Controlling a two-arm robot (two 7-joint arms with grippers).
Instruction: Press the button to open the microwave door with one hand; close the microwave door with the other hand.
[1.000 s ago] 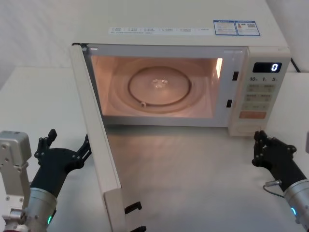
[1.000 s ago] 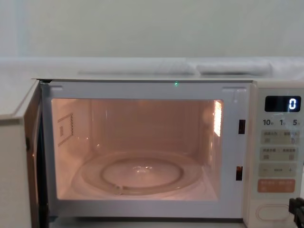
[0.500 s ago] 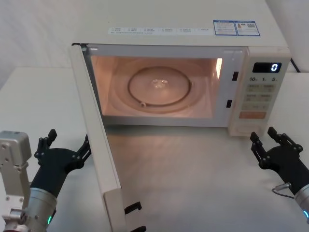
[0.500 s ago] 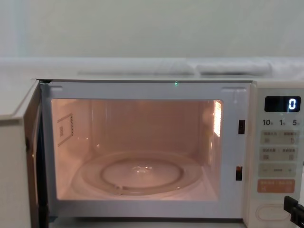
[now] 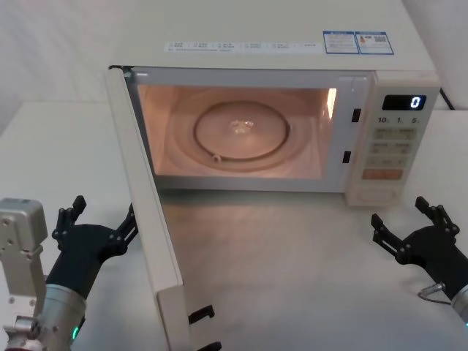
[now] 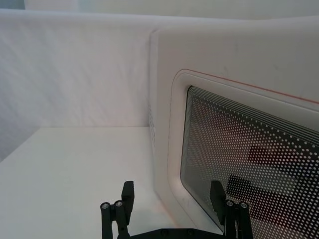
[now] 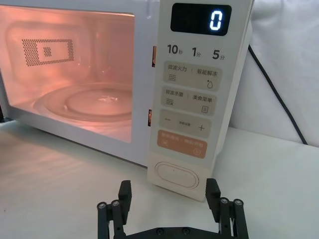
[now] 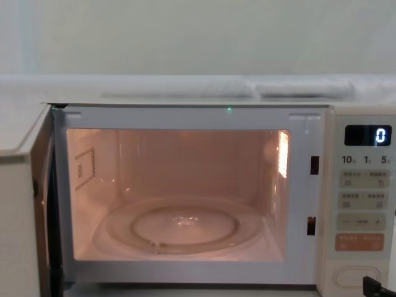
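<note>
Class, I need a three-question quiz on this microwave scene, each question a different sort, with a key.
1. True or false: the door is shut.
2. What does the display read?
3. Which gripper is beside the door's outer face? A) left B) right

Key: 1. False, it stands wide open. 2. 0. 3. A; the right one, fingers spread, sits in front of the button.
</note>
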